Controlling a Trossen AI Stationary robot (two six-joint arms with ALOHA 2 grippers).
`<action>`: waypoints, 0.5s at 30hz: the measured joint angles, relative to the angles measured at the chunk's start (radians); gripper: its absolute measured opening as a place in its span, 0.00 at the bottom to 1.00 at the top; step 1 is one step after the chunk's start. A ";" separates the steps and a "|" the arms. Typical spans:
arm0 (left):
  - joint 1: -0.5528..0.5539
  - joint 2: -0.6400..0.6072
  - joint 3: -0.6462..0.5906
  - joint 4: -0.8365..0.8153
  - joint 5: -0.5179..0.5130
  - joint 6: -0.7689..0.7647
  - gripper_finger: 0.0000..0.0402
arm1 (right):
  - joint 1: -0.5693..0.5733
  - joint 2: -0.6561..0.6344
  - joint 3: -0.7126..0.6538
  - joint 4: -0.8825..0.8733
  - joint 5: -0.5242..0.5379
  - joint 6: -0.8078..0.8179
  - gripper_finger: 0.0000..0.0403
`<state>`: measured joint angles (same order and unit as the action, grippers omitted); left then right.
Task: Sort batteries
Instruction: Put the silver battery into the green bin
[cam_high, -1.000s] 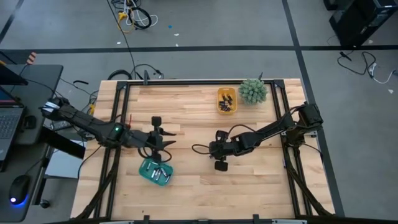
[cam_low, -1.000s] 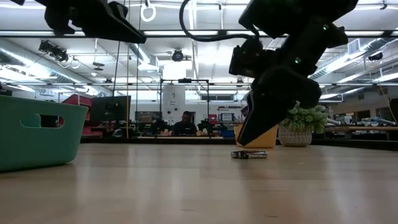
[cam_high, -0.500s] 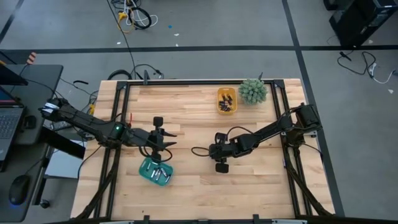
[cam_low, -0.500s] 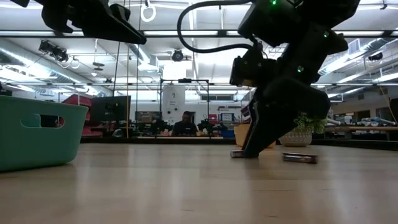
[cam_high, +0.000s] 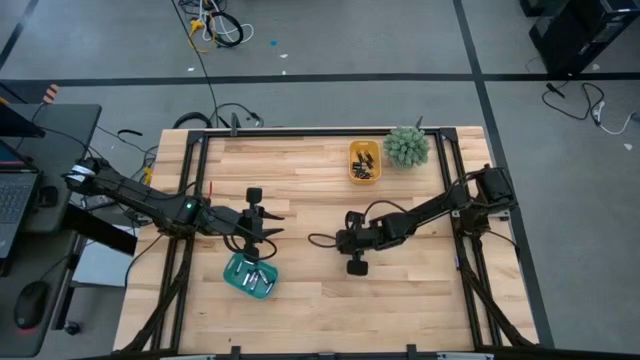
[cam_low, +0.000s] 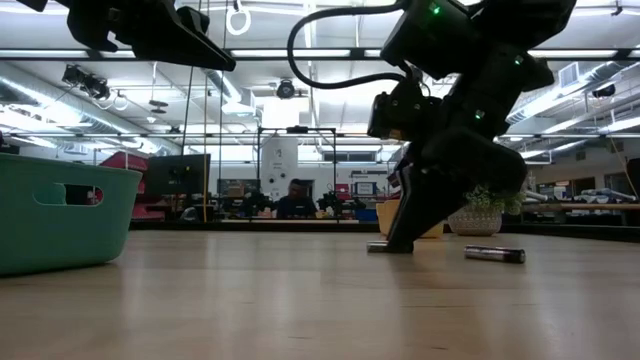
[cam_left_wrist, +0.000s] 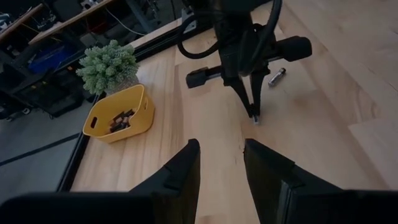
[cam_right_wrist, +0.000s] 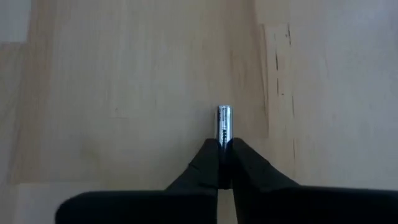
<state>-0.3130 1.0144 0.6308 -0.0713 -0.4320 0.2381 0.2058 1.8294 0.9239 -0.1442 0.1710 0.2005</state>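
A silvery battery (cam_right_wrist: 224, 123) lies on the wooden table (cam_high: 300, 170) near its middle, with my right gripper (cam_right_wrist: 224, 146) shut on it; the low view shows the fingertips down at the table top (cam_low: 390, 244). A second battery (cam_low: 494, 254) lies loose on the table a little to the right, also seen in the left wrist view (cam_left_wrist: 277, 76). My left gripper (cam_left_wrist: 222, 163) hangs open above the teal bin (cam_high: 250, 276), nothing between its fingers. The yellow bin (cam_left_wrist: 121, 115) at the far side holds dark batteries. My right gripper pinches the battery's near end (cam_right_wrist: 224, 138) between its two fingertips, one on each side. The fingers slant down from the table's right side and lie along the battery. The battery lies flat on the table, most of its length sticking out past the fingertips.
A small potted plant (cam_high: 406, 146) stands beside the yellow bin (cam_high: 364, 162) at the far edge. The teal bin (cam_low: 60, 212) holds a few batteries. Black frame rails run along the table's left and right sides. Bare wood lies between the two arms.
My right gripper has sunk slightly to the table and shut on one battery. The other battery, which lay beside it, has rolled away toward the table's right edge and now lies apart.
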 joint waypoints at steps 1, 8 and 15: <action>0.000 0.000 0.000 0.000 0.000 -0.004 0.30 | -0.003 0.000 -0.002 0.004 -0.001 0.003 0.03; 0.000 0.000 -0.043 0.057 0.052 -0.017 0.30 | -0.037 0.006 -0.033 0.167 -0.025 -0.010 0.02; 0.000 0.000 -0.121 0.150 0.051 -0.080 0.30 | -0.050 0.005 -0.034 0.274 -0.019 -0.024 0.01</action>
<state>-0.3130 1.0145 0.5101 0.0789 -0.3809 0.1581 0.1555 1.8343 0.8902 0.1295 0.1520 0.1761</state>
